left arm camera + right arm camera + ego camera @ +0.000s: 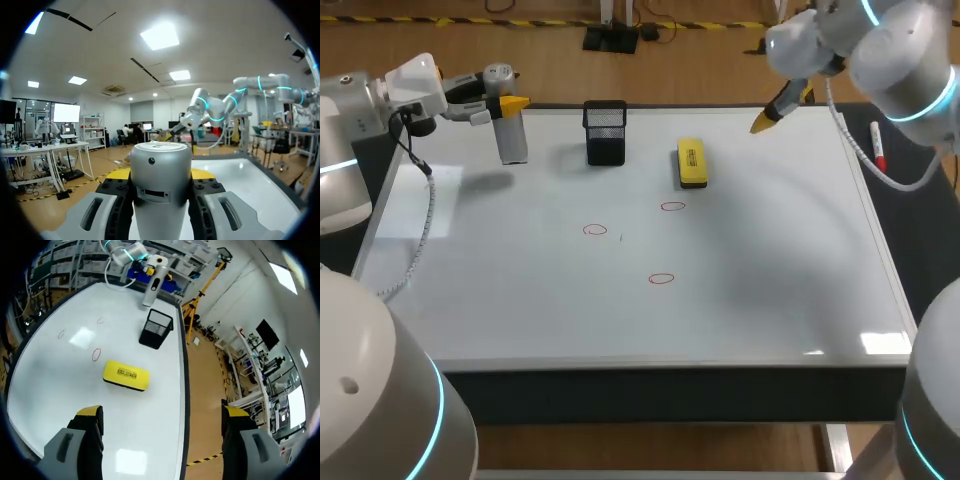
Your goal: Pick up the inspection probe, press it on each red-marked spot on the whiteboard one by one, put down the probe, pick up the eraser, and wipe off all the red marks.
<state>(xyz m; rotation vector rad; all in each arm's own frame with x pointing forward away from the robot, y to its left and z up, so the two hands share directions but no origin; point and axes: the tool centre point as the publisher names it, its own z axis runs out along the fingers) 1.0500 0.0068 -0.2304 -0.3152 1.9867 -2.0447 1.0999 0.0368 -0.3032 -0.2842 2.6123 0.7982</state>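
The left hand (pixel 508 104) grips the silver cylindrical inspection probe (pixel 513 138), which hangs upright above the whiteboard (pixel 770 290). The nearest red oval mark (pixel 595 230) lies to this hand's right, back toward the robot. The right hand (pixel 162 412) is wide open, holding nothing.

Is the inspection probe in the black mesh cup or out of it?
Out. The left gripper is shut on the probe, holding it upright beside the black mesh cup, which looks empty.
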